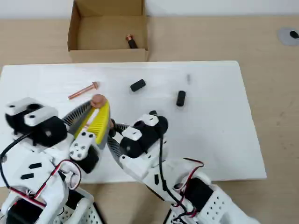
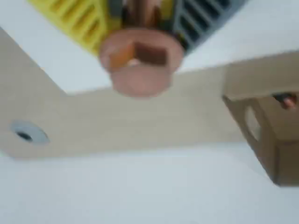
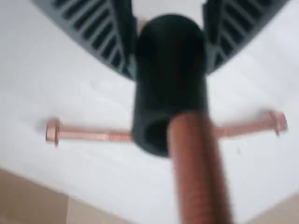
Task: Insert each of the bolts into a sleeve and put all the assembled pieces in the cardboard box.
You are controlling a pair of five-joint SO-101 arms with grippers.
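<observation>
1. Presently the left gripper point(image 1: 91, 112) is clamped on a copper bolt point(image 2: 140, 60). Its flanged head sits at the jaw tips, on the side of the cardboard box point(image 1: 72, 32), and the shank runs back toward the other arm.
2. The right gripper point(image 3: 170, 60) is clenched round a black sleeve point(image 3: 168, 84), held above the white mat point(image 1: 210, 140) just beside the left jaws.
3. Key relation, from the right wrist view: the shank's tip meets the sleeve's open end, with the long axes roughly in line. The tip appears to sit slightly off the bore, against the rim. Whether it has entered cannot be told.
4. Judgement: a small sideways correction is needed, then a push along the shared axis.
5. Elsewhere, two loose bolts point(image 1: 84, 91), one loose sleeve point(image 1: 138, 85) and a second loose sleeve point(image 1: 181, 98) lie on the mat. An assembled piece point(image 1: 131, 42) lies in the box.
</observation>
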